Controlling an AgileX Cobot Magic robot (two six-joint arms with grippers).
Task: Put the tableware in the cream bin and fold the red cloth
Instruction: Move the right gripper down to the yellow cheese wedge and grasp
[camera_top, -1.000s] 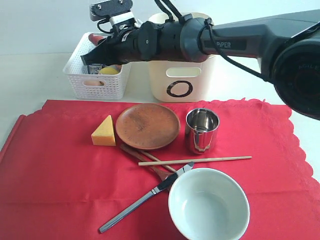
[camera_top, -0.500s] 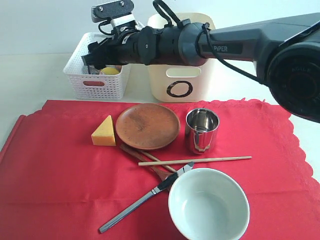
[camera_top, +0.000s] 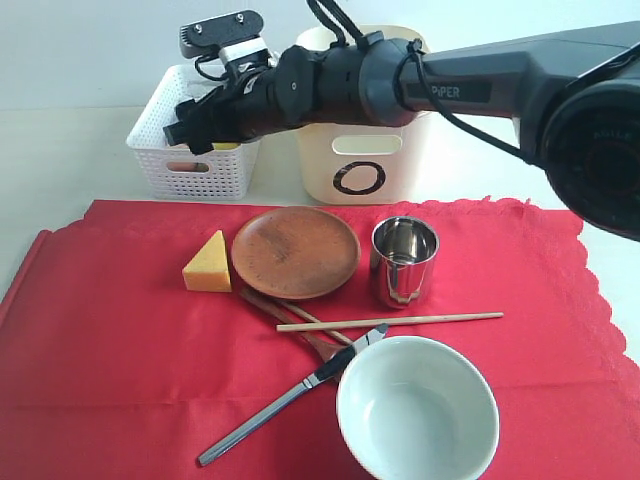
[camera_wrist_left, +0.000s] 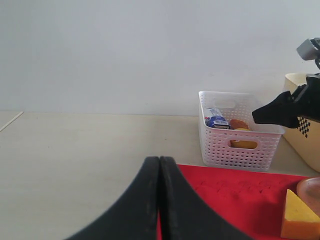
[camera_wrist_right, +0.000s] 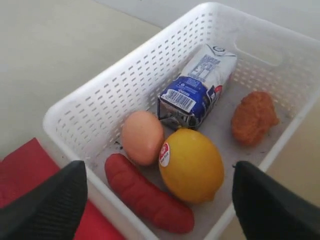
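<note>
In the exterior view the red cloth (camera_top: 100, 350) lay spread flat on the table, and none of the tableware was in a bin. The left gripper (camera_wrist_left: 159, 200) did not appear there. Only its own wrist view showed it, fingers pressed together on nothing, held well above the table. Behind the cloth's left part stood the white lattice basket (camera_top: 200, 165), with the right gripper (camera_top: 188, 128) hovering over it at the end of an arm reaching across from the right. The right wrist view best showed the basket's contents: a red sausage (camera_wrist_right: 147, 197), an egg (camera_wrist_right: 142, 137), a lemon (camera_wrist_right: 192, 165), a blue-and-white packet (camera_wrist_right: 195, 85) and an orange-brown fried piece (camera_wrist_right: 254, 117). It also showed the gripper's fingers (camera_wrist_right: 55, 200) spread wide with nothing between them. On the cloth, a cheese wedge (camera_top: 209, 264) sat just beside the round brown plate (camera_top: 296, 252). In front of the plate, the wooden spoon (camera_top: 268, 307) lay under the thin chopsticks (camera_top: 430, 319), and the table knife (camera_top: 270, 408) ran slantwise up to the pale bowl (camera_top: 417, 408). The steel cup (camera_top: 404, 260) stood upright just right of the plate. The cream bin (camera_top: 365, 165) with its black "O" stood behind plate and cup, just right of the basket, its inside hidden by the arm.
</note>
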